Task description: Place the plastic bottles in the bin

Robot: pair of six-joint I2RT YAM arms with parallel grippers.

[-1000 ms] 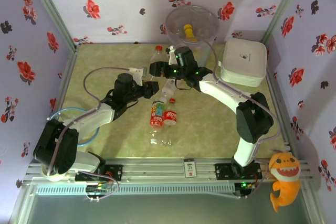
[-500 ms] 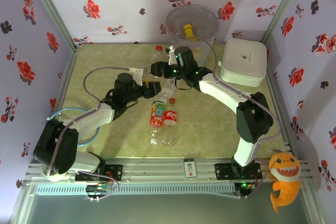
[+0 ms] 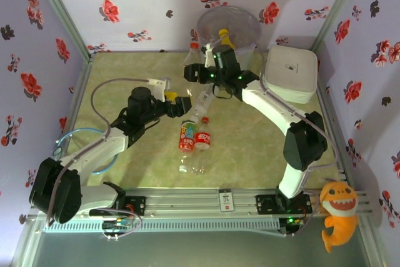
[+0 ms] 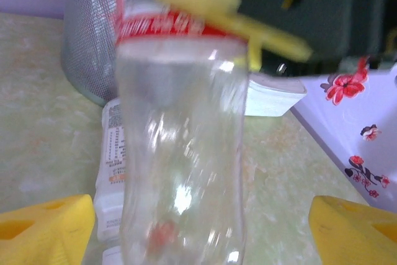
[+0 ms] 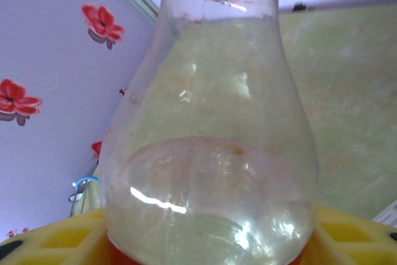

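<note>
Seen from above, the right gripper [image 3: 200, 72] was closed on a clear red-capped bottle [image 3: 192, 58], held upright just in front of the bin [image 3: 251, 18], which stood against the back wall with a yellow bottle [image 3: 224, 37] already inside. In the right wrist view, the yellow pads [image 5: 56, 240] pressed the bottle's middle, near a red band, and the clear body filled most of the picture. The left gripper [image 3: 181, 105] sat close by. In its wrist view, its yellow fingertips [image 4: 43, 231] stood wide apart, with what was probably the same bottle [image 4: 180, 153] upright between them and touching neither. More bottles remained on the table: a tilted clear one [image 3: 201, 100] near the left gripper, and a blue-green-labelled one [image 3: 186, 134] lying beside a red-labelled one [image 3: 202, 138]. A white lidded box [image 3: 289, 73] stood to the right of the bin. The step in hand seemed to be carrying the held bottle into the bin. To do that well, the right arm would need to raise the bottle above the rim and bring it over the middle of the opening. The fingers should spread only there, so the bottle dropped in rather than caught the edge. The left gripper should stay open and keep out of that path.
</note>
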